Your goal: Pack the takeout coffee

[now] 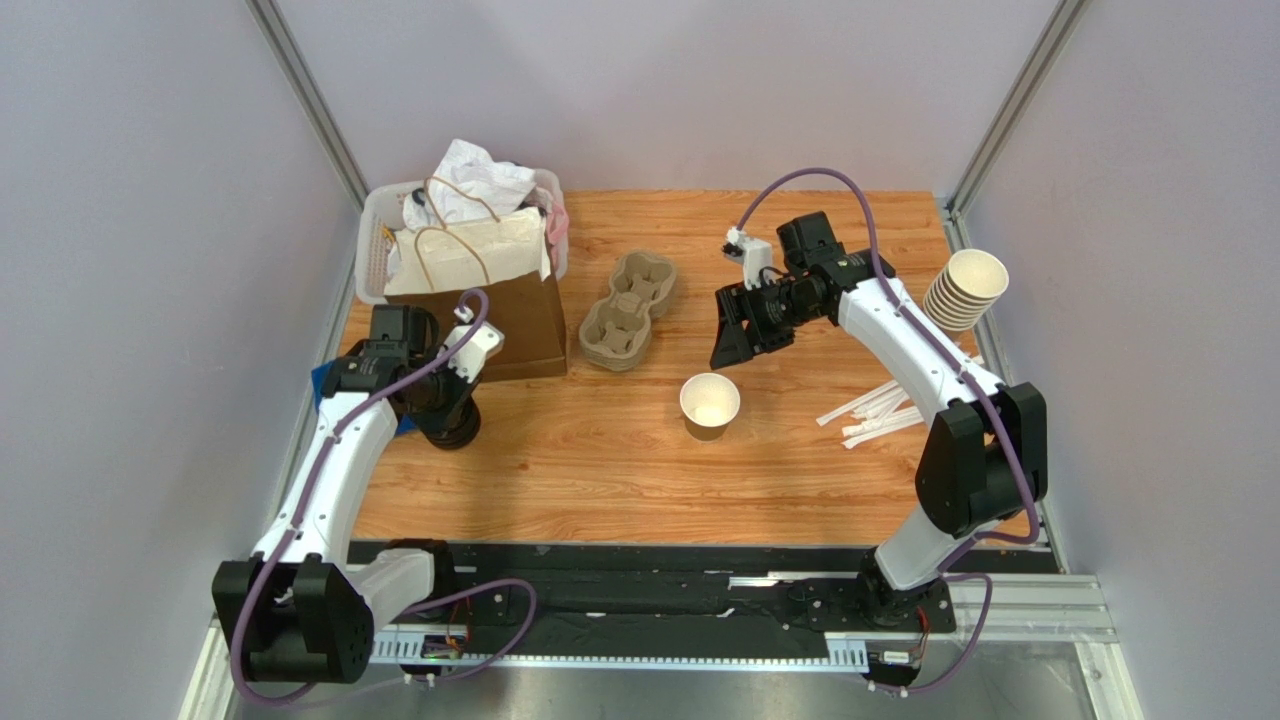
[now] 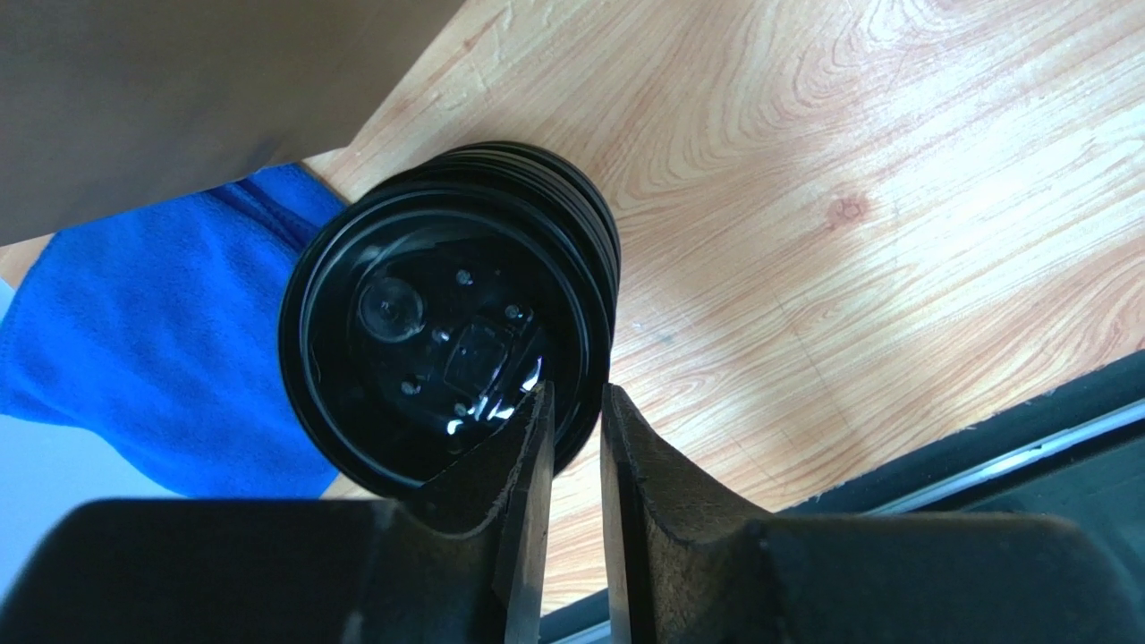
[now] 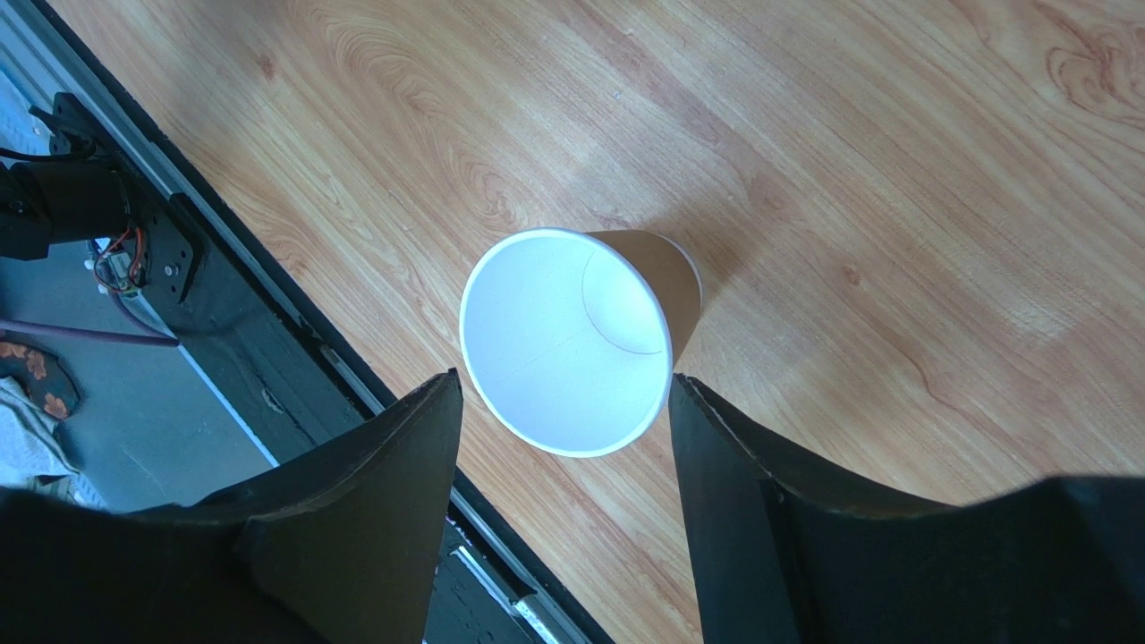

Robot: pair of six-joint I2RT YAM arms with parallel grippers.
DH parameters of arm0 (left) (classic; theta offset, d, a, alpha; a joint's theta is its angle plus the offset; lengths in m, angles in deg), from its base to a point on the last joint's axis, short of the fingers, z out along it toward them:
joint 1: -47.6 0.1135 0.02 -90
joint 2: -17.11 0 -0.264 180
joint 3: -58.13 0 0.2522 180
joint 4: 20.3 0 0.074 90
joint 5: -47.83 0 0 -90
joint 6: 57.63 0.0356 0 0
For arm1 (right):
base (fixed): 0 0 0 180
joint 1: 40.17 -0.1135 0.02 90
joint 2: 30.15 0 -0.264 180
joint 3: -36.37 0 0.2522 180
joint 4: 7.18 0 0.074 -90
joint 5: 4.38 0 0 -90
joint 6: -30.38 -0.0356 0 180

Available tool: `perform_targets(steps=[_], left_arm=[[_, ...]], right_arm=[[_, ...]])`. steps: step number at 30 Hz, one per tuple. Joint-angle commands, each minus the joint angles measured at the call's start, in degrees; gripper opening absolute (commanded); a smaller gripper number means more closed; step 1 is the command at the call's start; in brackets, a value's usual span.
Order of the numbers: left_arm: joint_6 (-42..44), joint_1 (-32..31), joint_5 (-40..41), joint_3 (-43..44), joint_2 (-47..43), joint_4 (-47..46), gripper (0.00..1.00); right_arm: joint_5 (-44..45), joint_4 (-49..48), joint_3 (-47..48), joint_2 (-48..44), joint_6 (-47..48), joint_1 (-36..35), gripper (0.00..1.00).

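Note:
No cup with a lid on it is in view. A lidless pale tan paper cup (image 1: pixel 709 402) stands upright mid-table; it also shows in the right wrist view (image 3: pixel 571 336). My right gripper (image 1: pixel 733 348) hangs open above and just behind it, the cup's rim showing between the spread jaws (image 3: pixel 565 383). A stack of black lids (image 1: pixel 451 426) stands at the left. My left gripper (image 1: pixel 451 402) is down on it, the jaws closed to a narrow gap (image 2: pixel 575 396) on the rim of the top lid (image 2: pixel 444 315), one finger over the lid and one outside the stack.
A brown paper bag (image 1: pixel 511 318) with handles stands by a white bin (image 1: pixel 373 225) at the back left. A pulp cup carrier (image 1: pixel 628 308) lies beside it. Stacked cream cups (image 1: pixel 962 288) and white sticks (image 1: pixel 879 413) are at the right. A blue cloth (image 2: pixel 148 336) lies beside the lids.

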Motion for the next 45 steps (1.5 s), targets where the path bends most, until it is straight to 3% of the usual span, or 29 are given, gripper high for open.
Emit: perform_targets(steps=[1, 24, 39, 45], left_arm=[[-0.2, 0.1, -0.6, 2.4, 0.4, 0.8, 0.29], [0.1, 0.1, -1.7, 2.2, 2.6, 0.2, 0.27], [0.2, 0.1, -2.1, 2.3, 2.1, -0.1, 0.01], [0.0, 0.1, -2.1, 3.7, 0.8, 0.5, 0.00]], right_arm=[[-0.9, 0.3, 2.3, -2.4, 0.5, -0.3, 0.62], [-0.9, 0.3, 2.2, -2.2, 0.3, -0.3, 0.62], [-0.8, 0.2, 2.4, -2.1, 0.3, -0.2, 0.62], [-0.8, 0.3, 2.4, -2.1, 0.1, -0.2, 0.62]])
